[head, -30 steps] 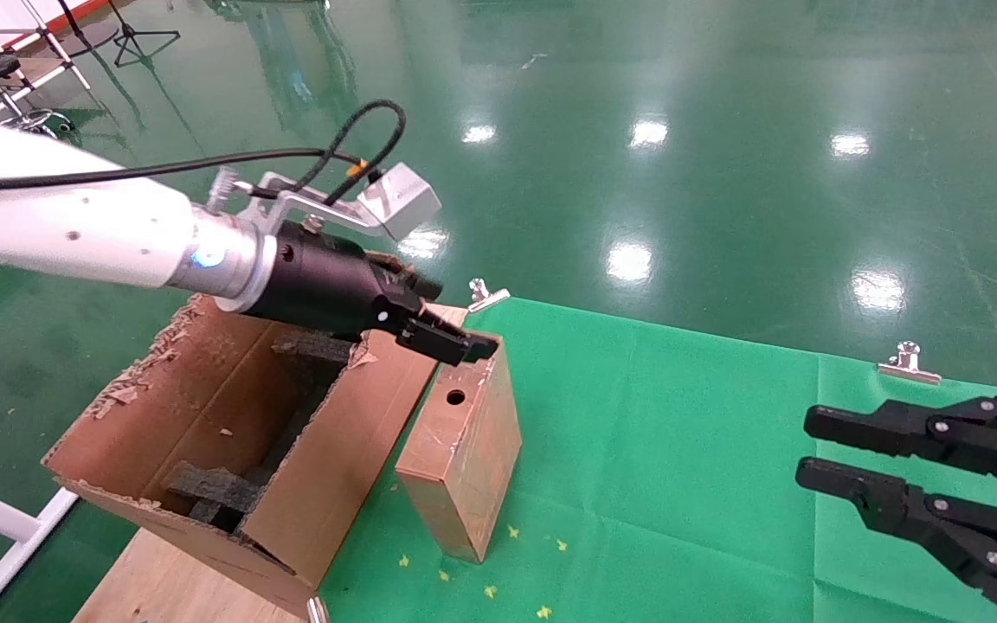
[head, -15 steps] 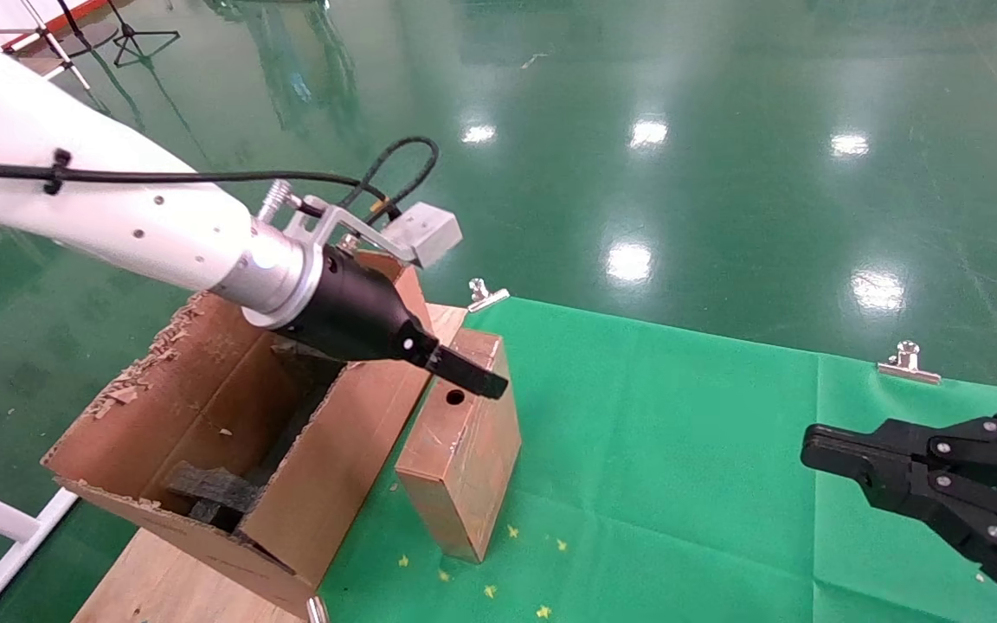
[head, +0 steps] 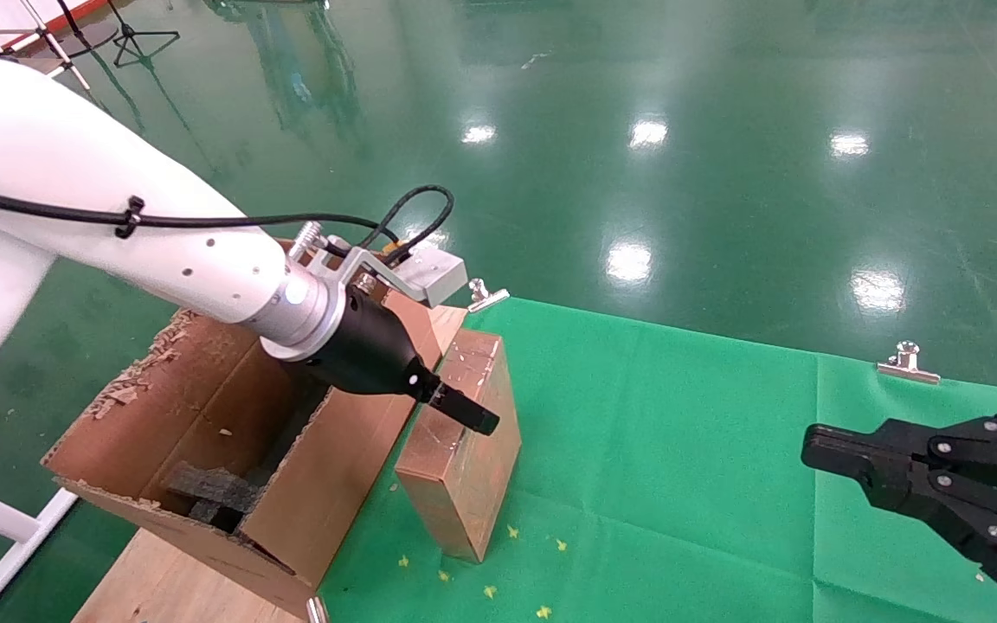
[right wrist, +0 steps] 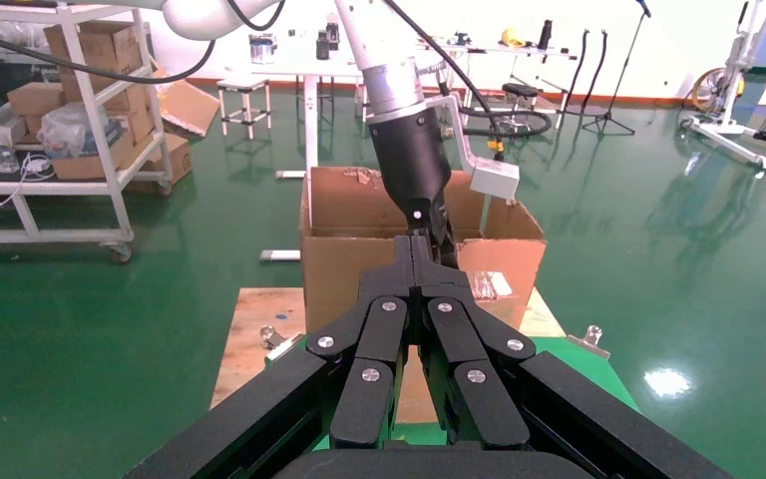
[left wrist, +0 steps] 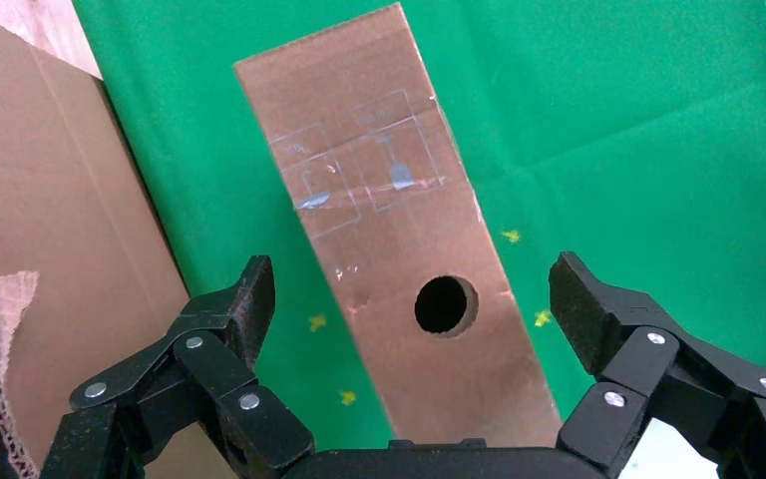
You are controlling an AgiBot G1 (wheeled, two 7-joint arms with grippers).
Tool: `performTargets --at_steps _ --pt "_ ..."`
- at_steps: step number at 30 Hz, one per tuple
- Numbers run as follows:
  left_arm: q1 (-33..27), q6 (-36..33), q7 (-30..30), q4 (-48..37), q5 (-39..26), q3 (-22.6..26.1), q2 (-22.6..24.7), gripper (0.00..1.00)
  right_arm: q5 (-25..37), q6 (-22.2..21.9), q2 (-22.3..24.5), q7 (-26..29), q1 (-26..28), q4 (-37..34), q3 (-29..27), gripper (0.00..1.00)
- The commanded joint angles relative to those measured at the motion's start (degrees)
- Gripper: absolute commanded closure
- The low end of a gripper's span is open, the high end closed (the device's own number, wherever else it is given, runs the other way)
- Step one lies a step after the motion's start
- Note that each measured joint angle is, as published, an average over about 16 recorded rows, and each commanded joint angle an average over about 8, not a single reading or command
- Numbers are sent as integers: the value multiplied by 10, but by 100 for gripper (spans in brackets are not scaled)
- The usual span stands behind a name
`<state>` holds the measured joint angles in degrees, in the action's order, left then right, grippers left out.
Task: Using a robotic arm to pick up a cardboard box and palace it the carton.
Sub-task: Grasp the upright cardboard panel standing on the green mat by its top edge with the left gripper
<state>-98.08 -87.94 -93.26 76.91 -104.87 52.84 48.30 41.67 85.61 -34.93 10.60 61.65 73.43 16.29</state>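
The small brown cardboard box (head: 464,467) stands on edge on the green cloth, a small gap away from the right wall of the large ragged carton (head: 204,407). My left gripper (head: 464,414) hangs close over the box's holed face. In the left wrist view this gripper (left wrist: 414,294) is open. Its fingertips (left wrist: 251,294) stand on either side of the box (left wrist: 379,200), apart from it, with the round hole (left wrist: 446,304) between them. At the right, my right gripper (head: 814,450) hovers shut and empty. Its closed tips (right wrist: 420,244) point toward the carton (right wrist: 344,269).
Black foam blocks (head: 213,489) lie inside the carton. The green cloth (head: 680,476) is held by metal clips (head: 907,363) at the table's far edge. A bare wooden board (head: 161,580) lies under the carton at the near left. Beyond is glossy green floor.
My left gripper came down from the box's far top edge and now sits low over the holed face. The right gripper's fingers closed and stayed in place.
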Motion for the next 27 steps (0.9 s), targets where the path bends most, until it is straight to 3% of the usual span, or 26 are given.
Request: performTargets --at_steps 1,8,13,16,21,27 --pt "1 4 -5 0 -1 7 1 0 0 0 0 0 0 0 0 100" --pt "5 15 0 -3 -3 15 7 0 0 0 0 0 0 0 0 97" --pt "5 16 10 -4 -11 23 10 0 0 0 0 0 0 0 0 37" --pt "4 15 12 -4 -14 26 11 34 0 0 0 0 0 0 0 3" --pt "4 15 11 -4 -13 25 10 97 -1 0 0 0 0 0 0 0" --pt "4 15 10 -4 -11 23 9 100 -1 0 0 0 0 0 0 0"
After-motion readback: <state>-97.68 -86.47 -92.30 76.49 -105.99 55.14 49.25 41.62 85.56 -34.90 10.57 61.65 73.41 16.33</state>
